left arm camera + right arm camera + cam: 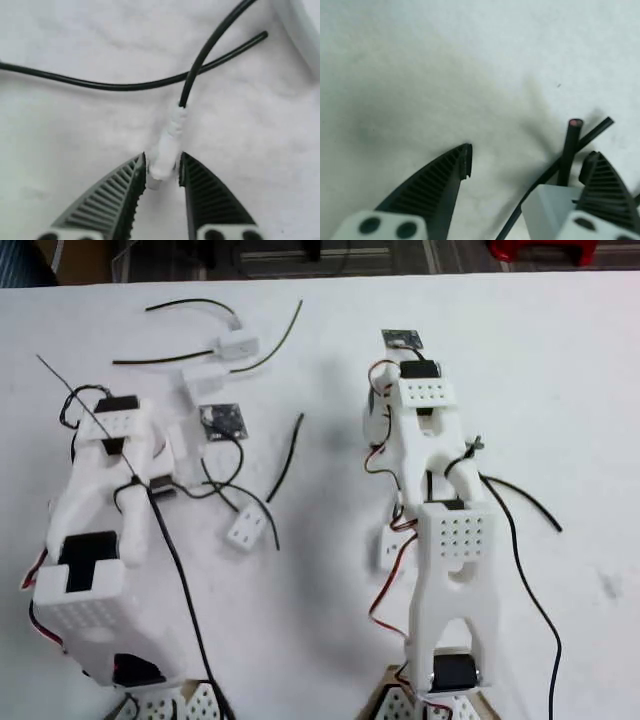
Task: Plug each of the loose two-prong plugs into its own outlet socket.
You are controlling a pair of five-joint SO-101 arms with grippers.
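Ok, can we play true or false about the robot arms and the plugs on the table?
1. The left gripper is pinching a white plug. True.
2. That plug's cord is red. False: it is black.
3. The right gripper is shut tight. False: its fingers stand wide apart.
4. The table is white. True.
5. A second black cord crosses the plug's cord. True.
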